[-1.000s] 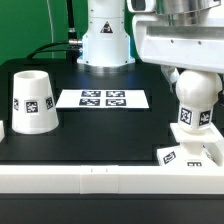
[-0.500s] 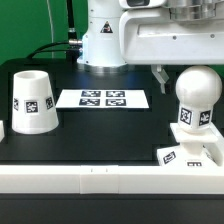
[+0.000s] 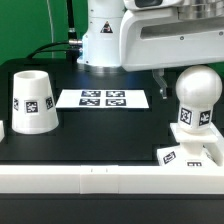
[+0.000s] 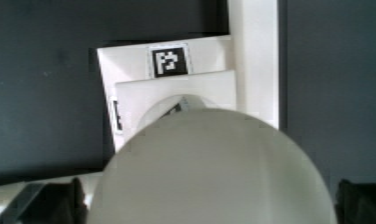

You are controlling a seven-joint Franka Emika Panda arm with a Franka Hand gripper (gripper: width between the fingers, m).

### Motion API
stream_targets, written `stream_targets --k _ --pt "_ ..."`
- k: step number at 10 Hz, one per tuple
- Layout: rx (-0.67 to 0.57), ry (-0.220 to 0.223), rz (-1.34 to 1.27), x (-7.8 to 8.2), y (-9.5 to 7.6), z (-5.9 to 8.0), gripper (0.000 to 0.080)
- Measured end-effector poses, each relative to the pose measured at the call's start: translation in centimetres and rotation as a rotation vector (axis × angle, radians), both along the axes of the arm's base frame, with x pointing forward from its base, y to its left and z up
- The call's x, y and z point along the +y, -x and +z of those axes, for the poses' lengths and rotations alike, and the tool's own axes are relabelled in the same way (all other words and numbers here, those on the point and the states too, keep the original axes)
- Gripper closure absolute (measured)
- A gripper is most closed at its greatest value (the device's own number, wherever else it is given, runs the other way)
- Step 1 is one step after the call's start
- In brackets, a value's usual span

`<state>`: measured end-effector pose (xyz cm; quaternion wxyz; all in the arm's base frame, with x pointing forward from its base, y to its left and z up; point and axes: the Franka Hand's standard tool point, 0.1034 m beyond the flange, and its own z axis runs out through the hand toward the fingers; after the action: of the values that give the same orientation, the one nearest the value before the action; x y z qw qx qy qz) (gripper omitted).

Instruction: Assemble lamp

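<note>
The rounded white bulb point(image 3: 196, 100) stands upright on the flat square base point(image 3: 190, 153) at the exterior view's right, near the front rim. My gripper point(image 3: 183, 70) hangs just above the bulb, open and holding nothing; one dark finger point(image 3: 160, 78) shows beside the bulb's top. In the wrist view the bulb point(image 4: 211, 165) fills the space between my gripper's point(image 4: 203, 208) fingers, with a gap on each side, and the tagged base point(image 4: 158, 75) lies beyond it. The tapered shade point(image 3: 33, 100) stands mouth down at the exterior view's left.
The marker board point(image 3: 103, 98) lies flat at mid table. The white robot pedestal point(image 3: 105, 40) stands behind it. A raised white rim point(image 3: 100, 180) runs along the table's front and shows in the wrist view point(image 4: 256, 50) next to the base.
My gripper, already open a second ago, has turned in place. The bulb stays upright on the base.
</note>
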<state>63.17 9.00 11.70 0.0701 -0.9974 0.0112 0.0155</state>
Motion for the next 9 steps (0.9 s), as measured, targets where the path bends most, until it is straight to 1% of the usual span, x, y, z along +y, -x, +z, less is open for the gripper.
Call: stream_targets --k 1,3,4,5,6,9 --pt "-0.011 0.005 0.077 0.1 0.0 0.0 0.0101" --pt "-0.06 0.031 0.301 1.4 0.0 0.0 0.0101" --pt "-0.074 0.039 0.38 1.7 0.0 -0.1 0.0101" --pt "-0.109 0.061 0.542 1.7 -0.3 -0.1 0.0101" --pt "-0.127 0.064 0.644 1.5 -0.4 -0.1 0.0101" --pt "-0.141 0.071 0.807 1.1 -0.5 -0.2 0.0101"
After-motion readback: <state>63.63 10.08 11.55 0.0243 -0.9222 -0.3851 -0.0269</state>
